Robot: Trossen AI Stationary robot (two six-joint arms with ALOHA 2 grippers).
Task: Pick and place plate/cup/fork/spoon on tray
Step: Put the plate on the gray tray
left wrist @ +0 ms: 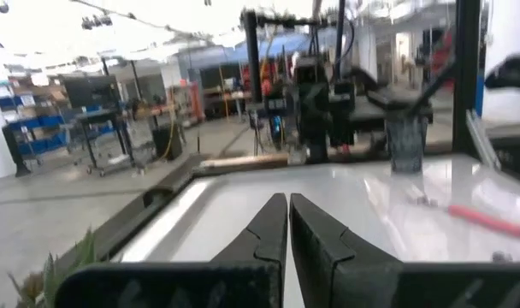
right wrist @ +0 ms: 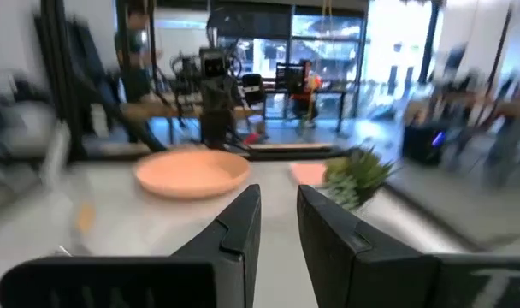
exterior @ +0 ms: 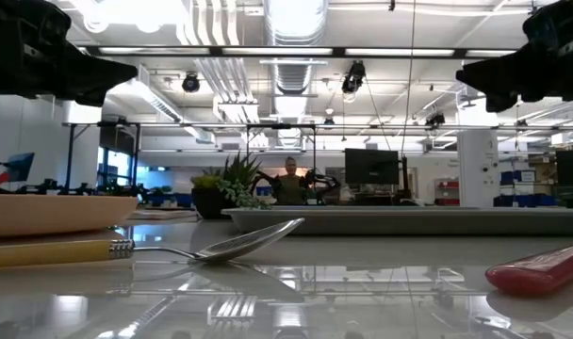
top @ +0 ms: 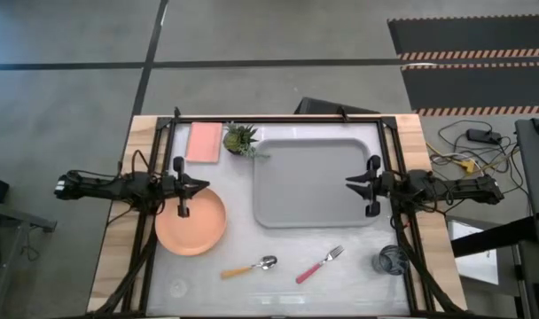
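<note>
The salmon-orange plate (top: 191, 221) lies flat at the table's left. The light grey tray (top: 309, 182) lies in the middle, with nothing on it. The orange-handled spoon (top: 250, 267) and the pink-red-handled fork (top: 320, 264) lie near the front edge. The dark cup (top: 393, 260) stands at the front right. My left gripper (top: 205, 185) hangs shut above the plate's far edge, pointing right. My right gripper (top: 348, 183) hangs above the tray's right part, pointing left, with a narrow gap between its fingers (right wrist: 279, 214). Both are high above the table in the low view.
A pink rectangular pad (top: 205, 142) and a small potted plant (top: 241, 139) stand at the back left, beside the tray's far left corner. A black frame runs along the table's sides. A person stands in the room beyond the table's far edge (exterior: 289, 179).
</note>
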